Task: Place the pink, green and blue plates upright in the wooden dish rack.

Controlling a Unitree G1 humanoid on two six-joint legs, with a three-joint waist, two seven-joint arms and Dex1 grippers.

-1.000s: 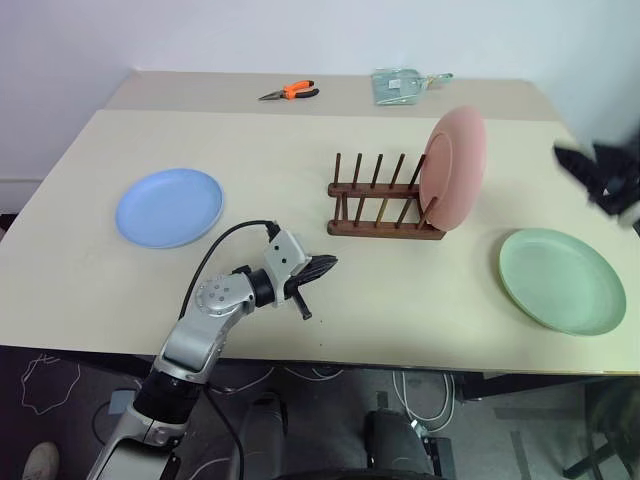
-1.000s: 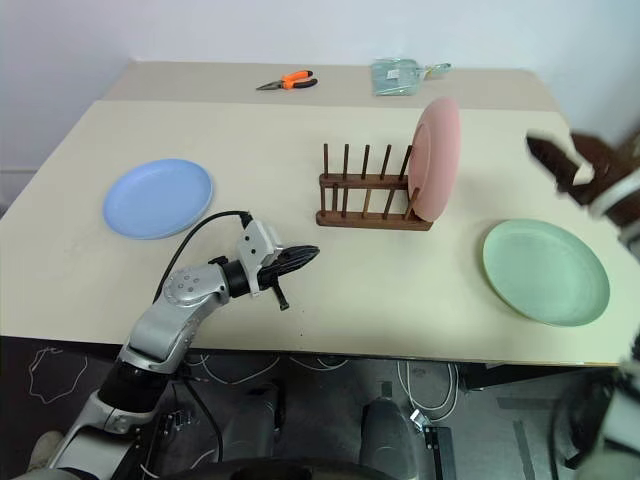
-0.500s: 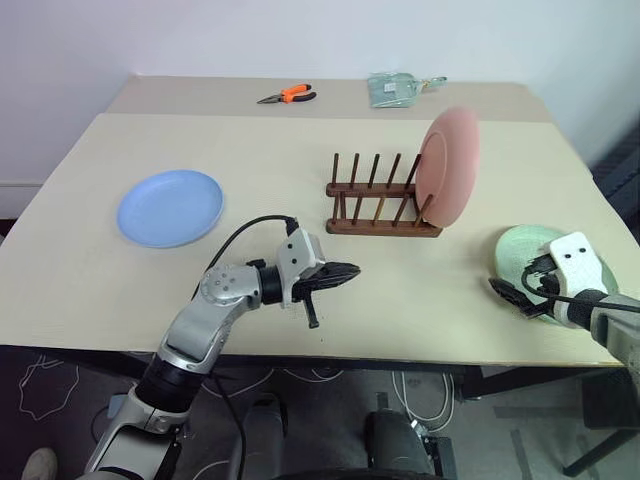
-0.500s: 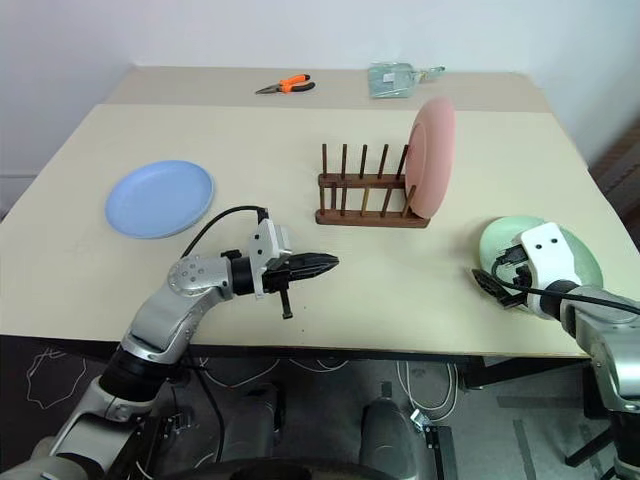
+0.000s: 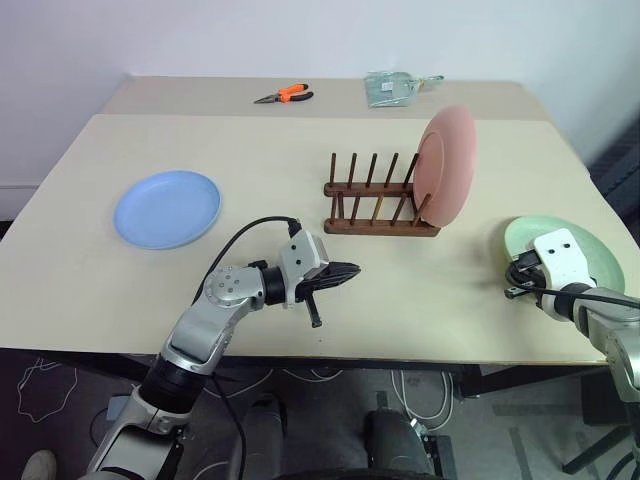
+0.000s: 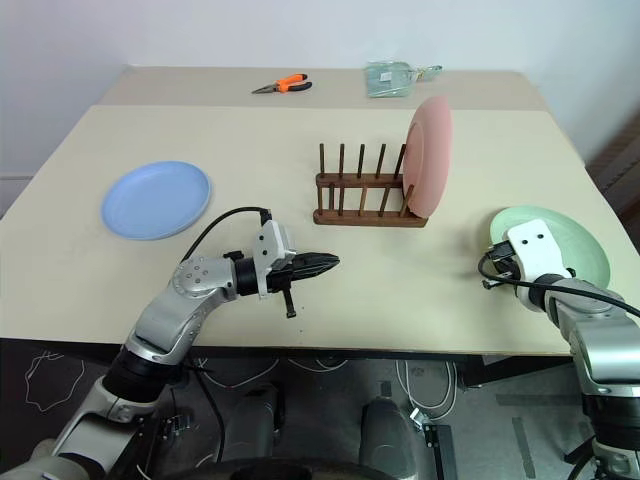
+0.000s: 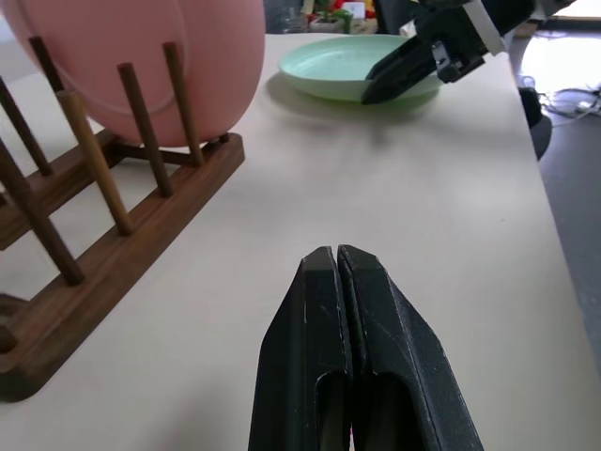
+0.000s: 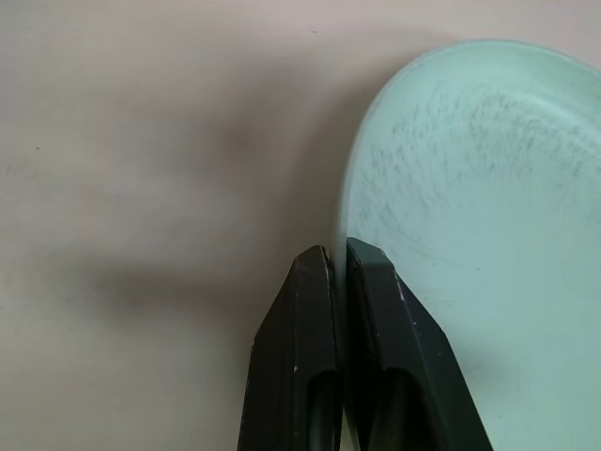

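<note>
1 pale mint green round plate [image 6: 556, 240] is at the table's [image 5: 250, 150] right side, its left rim pinched by the right gripper [image 8: 336, 258]. The salmon pink plate [image 5: 446, 165] stands upright in the dark wooden dish rack [image 5: 378, 205]. The light blue plate [image 5: 168, 207] lies flat far left. The left gripper [image 7: 336, 258] is clenched, empty.

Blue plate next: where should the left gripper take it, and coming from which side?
Judging by its pose, take the blue plate by its raised rim, on the near edge facing the left gripper. It lies flat on the table, so only the thin lip offers a pinch: one finger over it, one under, as the right gripper has done with the green plate.
</note>
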